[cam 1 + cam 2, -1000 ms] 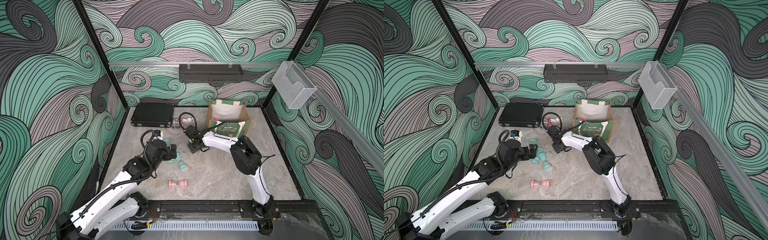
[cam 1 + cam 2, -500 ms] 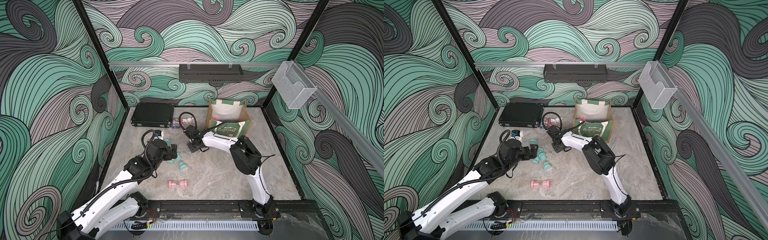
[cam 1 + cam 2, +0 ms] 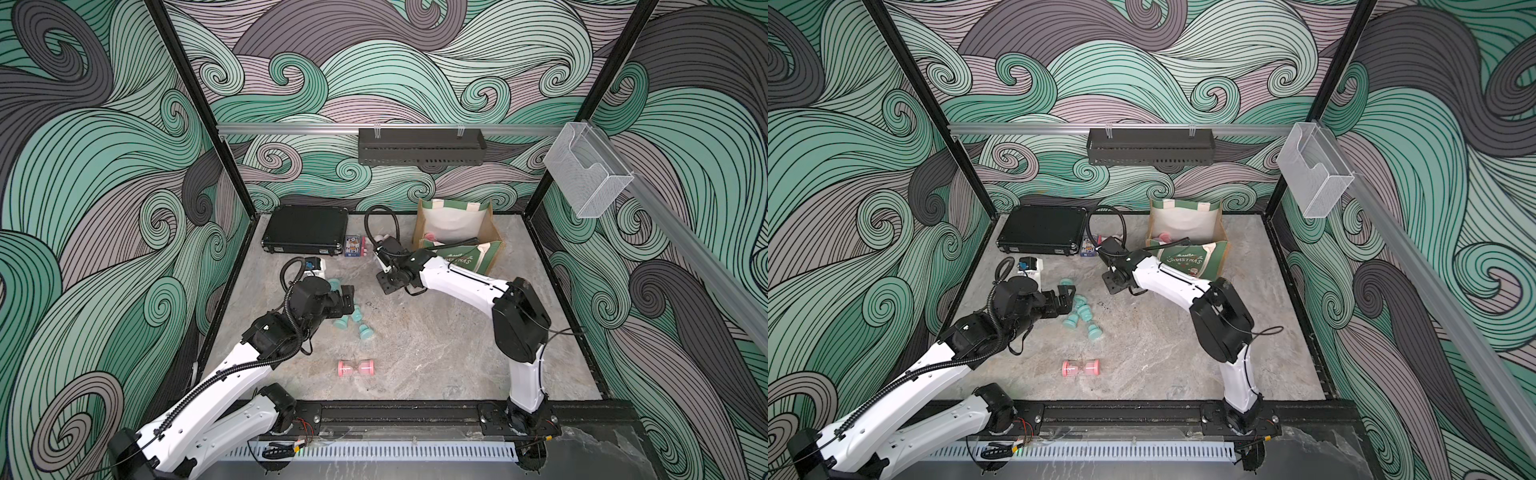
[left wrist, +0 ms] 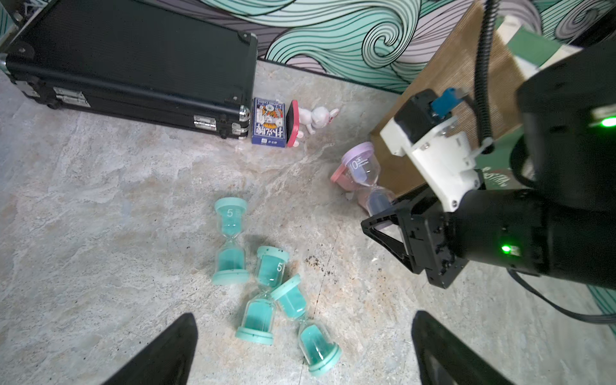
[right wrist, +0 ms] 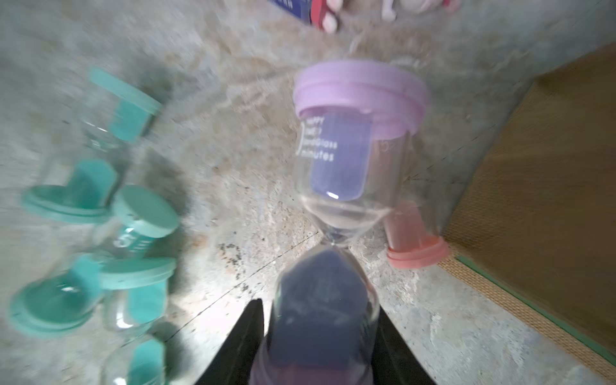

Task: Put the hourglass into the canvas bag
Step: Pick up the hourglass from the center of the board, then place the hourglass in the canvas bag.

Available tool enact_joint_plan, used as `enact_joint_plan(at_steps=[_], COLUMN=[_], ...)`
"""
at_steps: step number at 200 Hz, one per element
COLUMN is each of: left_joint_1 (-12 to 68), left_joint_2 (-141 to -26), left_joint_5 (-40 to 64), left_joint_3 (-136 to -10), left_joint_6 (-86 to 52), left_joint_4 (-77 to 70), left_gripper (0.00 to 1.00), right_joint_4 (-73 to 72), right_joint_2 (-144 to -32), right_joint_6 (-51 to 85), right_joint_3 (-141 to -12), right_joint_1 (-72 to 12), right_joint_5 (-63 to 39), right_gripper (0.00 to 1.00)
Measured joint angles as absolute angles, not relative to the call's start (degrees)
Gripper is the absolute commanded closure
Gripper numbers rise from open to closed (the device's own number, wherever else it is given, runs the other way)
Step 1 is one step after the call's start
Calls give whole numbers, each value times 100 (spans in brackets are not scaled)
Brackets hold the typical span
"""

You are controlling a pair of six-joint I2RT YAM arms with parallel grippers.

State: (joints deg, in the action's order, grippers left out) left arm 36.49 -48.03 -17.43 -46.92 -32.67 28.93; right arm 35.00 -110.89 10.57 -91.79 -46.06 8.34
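Observation:
My right gripper (image 5: pixel 320 336) is shut on the lower bulb of a purple-capped hourglass (image 5: pixel 353 146). That purple hourglass (image 4: pixel 361 166) sticks out of the right gripper (image 4: pixel 380 216) just beside the tan side of the canvas bag (image 4: pixel 466 76). The bag (image 3: pixel 453 220) stands open at the back right, its green "Christmas" front (image 3: pixel 1183 261) facing the table. My left gripper (image 4: pixel 303 318) hangs open above three teal hourglasses (image 4: pixel 263 296) lying on the floor, touching none. In both top views the purple hourglass is hidden under the right wrist.
A pink hourglass (image 3: pixel 356 368) lies near the front edge, another (image 5: pixel 413 240) against the bag, and one (image 3: pixel 430 237) inside it. A black hard case (image 3: pixel 305 228), a blue card pack (image 4: pixel 268 125) and a small rabbit figure (image 4: pixel 316 116) sit along the back wall.
The right jaws have closed onto the purple hourglass. The right arm has lifted, and the left has stayed almost where it was.

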Motion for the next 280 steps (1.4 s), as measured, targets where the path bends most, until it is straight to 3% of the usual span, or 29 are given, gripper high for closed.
enact_joint_plan(at_steps=[78, 139, 196, 280], left_joint_1=[3642, 3642, 3642, 3642], left_joint_2=[-4987, -5690, -6187, -6593], left_joint_5=[-1293, -561, -64, 207], left_joint_3=[-5310, -5701, -5929, -5990], left_joint_6=[-3120, -2882, -2770, -2762], left_joint_4=[2840, 2657, 2408, 2191], left_gripper=[1, 1, 1, 1], right_joint_4=[4064, 4611, 4853, 4915], right_joint_2=[-9612, -9098, -9467, -11006], right_joint_6=[1175, 1444, 1684, 1925], right_joint_3=[-9559, -9782, -9966, -10606], right_joint_1=[-4523, -3420, -2405, -1839], right_joint_5=[786, 860, 799, 609], right_gripper=[75, 75, 76, 77])
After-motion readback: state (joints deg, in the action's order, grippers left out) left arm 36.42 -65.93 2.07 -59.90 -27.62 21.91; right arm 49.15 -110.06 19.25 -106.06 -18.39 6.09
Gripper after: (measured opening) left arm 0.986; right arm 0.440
